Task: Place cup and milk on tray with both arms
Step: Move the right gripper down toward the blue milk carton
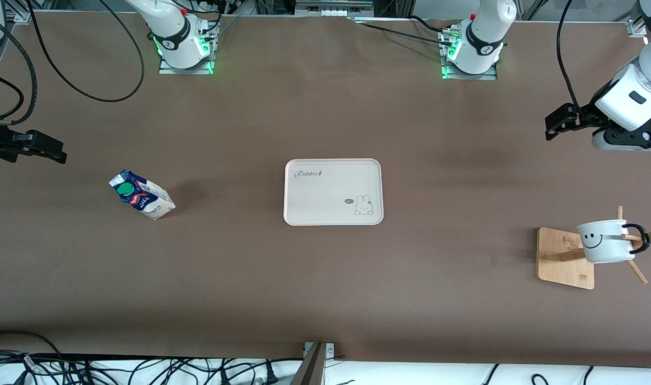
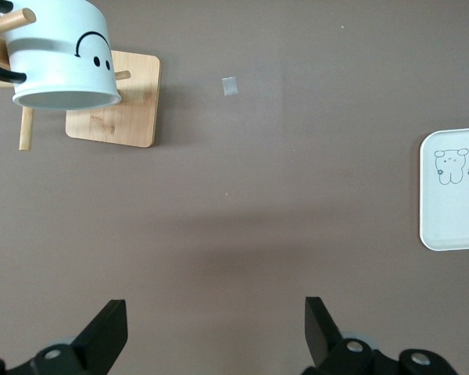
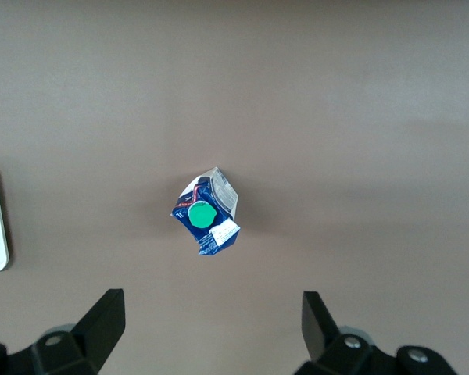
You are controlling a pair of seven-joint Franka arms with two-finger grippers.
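Nearest the front camera, the cup (image 1: 606, 241) is hanging on a peg of the wooden mug stand (image 1: 566, 258) at the left arm's end of the counter (image 1: 325, 299), its smiley face turned toward that camera and its black handle looped over the peg. A little farther off, the milk (image 1: 142, 195) is standing alone on the counter toward the right arm's end, its green cap showing; it seems to be upright, though the high angle makes that hard to judge. The tray (image 1: 333, 191) is lying between them in the middle, with nothing on it, well apart from both. Farther still, the right gripper (image 1: 41, 147) is hanging above the counter over the milk's end, jaws spread wide and holding nothing. The left gripper (image 1: 559, 122) is hovering over the stand's end of the counter, jaws likewise wide apart and empty.
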